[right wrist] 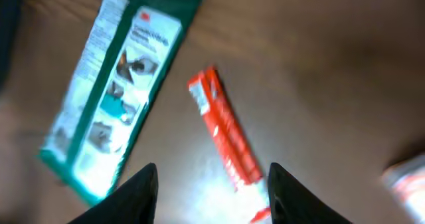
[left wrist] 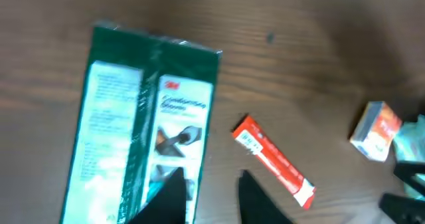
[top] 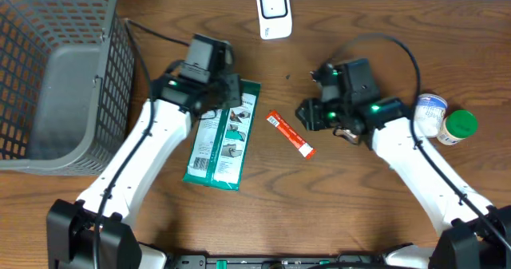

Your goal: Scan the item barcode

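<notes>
No scan looks under way yet. Both likely items lie flat on the dark wooden surface (top: 319,213), and neither tool holds anything. The green-and-white flat packet (top: 221,137) lies just off centre toward 9 o'clock, its long side running from 1 to 7 o'clock. The red slim carton (top: 290,133) lies at centre, near the packet but not touching it. Which of the two is meant for scanning I cannot tell. The white upright device (top: 273,11) at 12 o'clock, with a dark window, is probably the scanner, and nothing is held up to it.

The left tool (left wrist: 210,174) hangs over one end of the packet, its fingers parted narrowly with nothing between them. The right tool (right wrist: 212,167) hovers above the carton, moderately wide and empty. Picking up, turning the barcode to the device and the scan itself all seem still to do.

A red "3M" reads clearly on the packet, but the lines beneath it are too blurred to read. The carton carries a white panel with dark marks at one end, possibly the barcode.

A grey plastic mesh basket (top: 120,69) stands at 10 o'clock.
</notes>
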You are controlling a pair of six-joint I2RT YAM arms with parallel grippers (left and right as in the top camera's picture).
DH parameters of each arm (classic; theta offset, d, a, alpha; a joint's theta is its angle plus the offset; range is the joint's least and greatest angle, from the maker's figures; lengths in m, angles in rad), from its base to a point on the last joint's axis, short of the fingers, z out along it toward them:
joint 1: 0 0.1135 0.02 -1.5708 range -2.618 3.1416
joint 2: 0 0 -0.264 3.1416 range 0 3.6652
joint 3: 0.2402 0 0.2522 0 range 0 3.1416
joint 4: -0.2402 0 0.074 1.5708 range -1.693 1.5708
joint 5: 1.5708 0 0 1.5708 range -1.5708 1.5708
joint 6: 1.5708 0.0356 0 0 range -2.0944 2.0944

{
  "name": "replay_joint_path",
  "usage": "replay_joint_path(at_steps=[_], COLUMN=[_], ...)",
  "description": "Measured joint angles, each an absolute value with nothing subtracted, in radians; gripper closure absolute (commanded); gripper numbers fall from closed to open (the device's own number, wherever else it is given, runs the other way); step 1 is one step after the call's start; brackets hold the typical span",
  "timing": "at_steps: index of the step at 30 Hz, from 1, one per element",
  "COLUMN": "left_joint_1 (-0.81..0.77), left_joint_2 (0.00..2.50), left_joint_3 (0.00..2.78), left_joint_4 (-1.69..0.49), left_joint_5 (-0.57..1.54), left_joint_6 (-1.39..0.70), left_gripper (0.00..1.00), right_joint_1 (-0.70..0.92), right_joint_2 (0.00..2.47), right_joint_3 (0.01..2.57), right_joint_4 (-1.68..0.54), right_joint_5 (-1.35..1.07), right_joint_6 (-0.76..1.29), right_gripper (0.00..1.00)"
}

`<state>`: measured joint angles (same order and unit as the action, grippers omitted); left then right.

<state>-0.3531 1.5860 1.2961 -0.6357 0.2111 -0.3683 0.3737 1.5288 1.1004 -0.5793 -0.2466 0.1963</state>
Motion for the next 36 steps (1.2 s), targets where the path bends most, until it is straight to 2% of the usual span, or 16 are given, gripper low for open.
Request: replay_joint_path(at_steps=[3,7,13,16,17,18,20,26,30,36], left_joint_1=[-0.323,-0.306,-0.306,-0.306,-0.306,-0.306,-0.306,-0.306,-0.305,-0.305], left_joint_2=[1.586,1.586,1.586,1.586,1.586,1.586,1.586,1.586,1.586,1.586], left_joint_3=[1.296,1.296,1.296,1.296,1.296,1.296,1.296,1.296,1.296,1.296], left_joint_4=[-0.670,-0.695,-0.698,-0.699,-0.699,-0.698,-0.699,-0.697,-0.691,-0.638], left_joint_5=[0.226,0.235,0.238,0.239,0.238,0.238,0.238,0.238,0.254,0.381], left_joint_6=[-0.361,-0.339,-0.310,-0.306,-0.304,-0.299,-0.289,-0.282,-0.279,-0.279], left_gripper=[0.60,0.51,0.49,0.49,0.49,0.49,0.49,0.27,0.26,0.24], right_joint_1=[0.449,0.518,0.535,0.535,0.535,0.535,0.535,0.527,0.487,0.369], right_joint_2=[1.534,1.571,1.740,1.823,1.845,1.861,1.873,1.876,1.790,1.510], right_joint_3=[1.101,1.099,1.087,1.080,1.080,1.086,1.095,1.118,1.119,1.167], right_joint_4=[-0.585,-0.583,-0.590,-0.595,-0.595,-0.587,-0.583,-0.643,-0.673,-0.680], right_joint_5=[-0.155,-0.081,-0.017,-0.002,-0.002,0.001,0.003,-0.070,-0.198,-0.305], right_joint_6=[0.102,0.039,-0.012,-0.020,-0.020,-0.023,-0.030,-0.026,-0.026,-0.025], right_gripper=[0.62,0.58,0.50,0.50,0.54,0.99,0.99,0.99,0.99,0.99])
